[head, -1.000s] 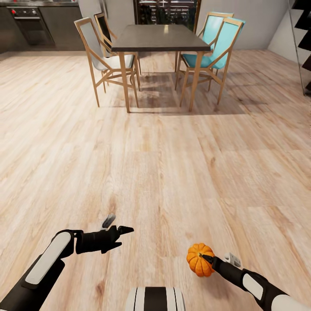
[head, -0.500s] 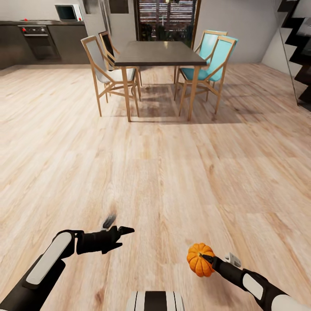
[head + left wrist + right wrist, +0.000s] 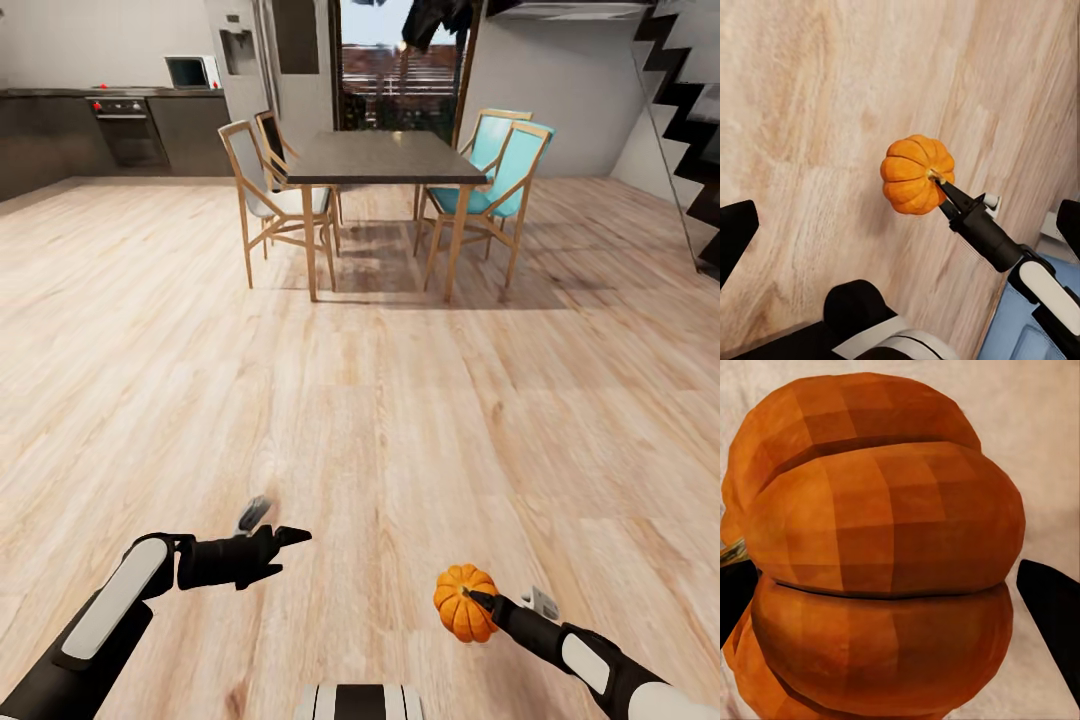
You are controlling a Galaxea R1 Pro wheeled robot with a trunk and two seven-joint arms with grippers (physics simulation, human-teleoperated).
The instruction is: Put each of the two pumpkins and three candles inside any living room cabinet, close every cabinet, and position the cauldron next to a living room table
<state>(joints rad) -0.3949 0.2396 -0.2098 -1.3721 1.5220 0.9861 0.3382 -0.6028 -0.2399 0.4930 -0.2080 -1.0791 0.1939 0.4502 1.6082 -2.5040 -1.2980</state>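
Note:
One ribbed orange pumpkin (image 3: pixel 460 602) hangs just above the wooden floor at the lower right of the head view, with my right gripper (image 3: pixel 478 602) shut on it. The right wrist view has the pumpkin (image 3: pixel 877 547) pressed between two dark fingertips (image 3: pixel 1054 600). My left gripper (image 3: pixel 282 527) is open at the lower left and holds nothing. In the left wrist view its fingers (image 3: pixel 735 232) stand wide apart, and beyond them is the pumpkin (image 3: pixel 916 174) on the right arm. The second pumpkin, the candles, cabinet, cauldron and coffee table are out of view.
A tall dark dining table (image 3: pixel 385 158) with wooden legs stands ahead, with a pale chair and a black one on its left and teal chairs (image 3: pixel 500 180) on its right. Kitchen units with an oven (image 3: pixel 125 130) line the far left. Black stairs (image 3: pixel 700 120) rise at the right.
The whole head view has shifted, showing more of the far wall and kitchen, so the camera has moved. Both arms keep their pose, and the pumpkin stays in the right gripper.

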